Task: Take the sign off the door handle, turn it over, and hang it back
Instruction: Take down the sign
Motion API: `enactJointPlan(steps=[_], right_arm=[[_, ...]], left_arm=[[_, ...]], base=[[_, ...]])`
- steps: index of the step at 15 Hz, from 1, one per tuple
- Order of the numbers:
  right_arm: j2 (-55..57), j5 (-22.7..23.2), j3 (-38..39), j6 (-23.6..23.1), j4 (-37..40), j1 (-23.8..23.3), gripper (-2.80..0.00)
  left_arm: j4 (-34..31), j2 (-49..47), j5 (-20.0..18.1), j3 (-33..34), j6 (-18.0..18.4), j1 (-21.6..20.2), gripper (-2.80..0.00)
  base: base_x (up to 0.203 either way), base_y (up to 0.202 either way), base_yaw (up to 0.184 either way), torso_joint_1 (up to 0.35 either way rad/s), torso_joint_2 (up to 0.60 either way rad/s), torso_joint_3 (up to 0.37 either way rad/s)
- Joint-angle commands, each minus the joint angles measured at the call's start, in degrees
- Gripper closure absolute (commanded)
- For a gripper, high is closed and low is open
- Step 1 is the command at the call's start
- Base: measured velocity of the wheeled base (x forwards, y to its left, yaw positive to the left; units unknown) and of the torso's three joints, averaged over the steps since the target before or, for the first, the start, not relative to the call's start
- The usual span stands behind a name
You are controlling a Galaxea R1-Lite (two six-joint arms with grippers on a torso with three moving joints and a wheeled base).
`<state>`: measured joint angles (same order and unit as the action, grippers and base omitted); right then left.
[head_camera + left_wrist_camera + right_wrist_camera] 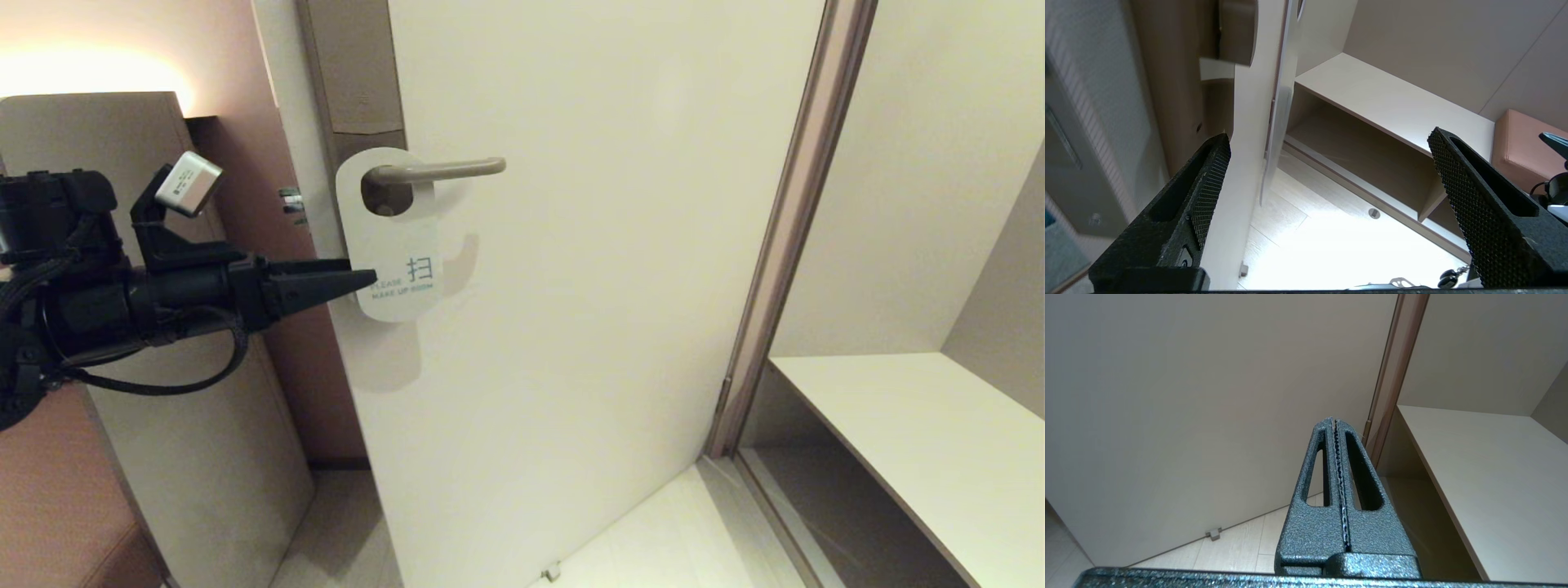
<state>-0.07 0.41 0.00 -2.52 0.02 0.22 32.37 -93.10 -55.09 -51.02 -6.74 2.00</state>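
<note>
Sign hangs white MAKE UP ROOM face out on door handle, left gripper jaws wide apart at its lower edge, should straddle the card edge squarely before pinching; right gripper parked, closed.

White door centre; pale shelf to its right, wood floor below, warm-lit wall left.
</note>
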Motion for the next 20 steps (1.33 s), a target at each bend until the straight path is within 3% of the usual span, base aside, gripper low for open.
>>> enactJointPlan(steps=[1, 20], right_arm=[[0.07, 0.11, 0.00, -0.03, -0.02, 0.04, 0.00], [0.07, 0.04, 0.00, -0.03, -0.02, 0.04, 0.00]], left_arm=[[0.84, -1.17, -0.37, -0.39, -0.03, 0.42, -2.80], [0.86, -6.34, 1.57, -8.13, -0.20, 4.59, -2.80]], base=[[0.000, 0.000, 0.000, 0.000, 0.00, 0.000], [0.000, 0.000, 0.000, 0.000, 0.00, 0.000]])
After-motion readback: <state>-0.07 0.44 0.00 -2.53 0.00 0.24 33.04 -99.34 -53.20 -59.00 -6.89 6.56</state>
